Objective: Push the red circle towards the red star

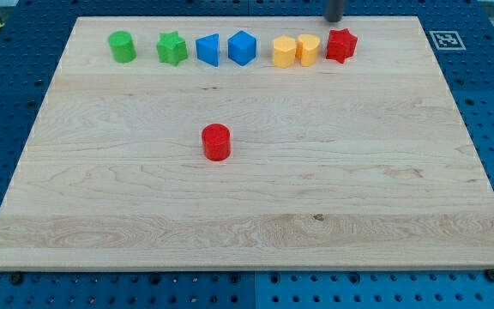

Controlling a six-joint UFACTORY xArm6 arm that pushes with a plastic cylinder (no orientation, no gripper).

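The light wooden board fills most of the view and lies on a blue perforated table; a small black-and-white marker tag sits at the board's far right corner.

My tip shows at the far edge of the board, a short dark rod end cut by the view's top. It has no jaws, so nothing is open or closed, and it holds nothing. It stands just beyond the red star-shaped block, close to it but apart, and well apart from the red circle.

The red circle, a short red cylinder block, stands upright and alone near the middle of the board, a little to the left. Its flat round top is a lighter red than its side, and it casts a small shadow on the wood. It touches no other block.

Along the far side a row of small blocks runs from left to right: a green cylinder block, a green star block, a blue triangle block, a blue cube-like block, a yellow pentagon-like block touching a yellow heart-shaped block, and then the red star, just beside the yellow heart.
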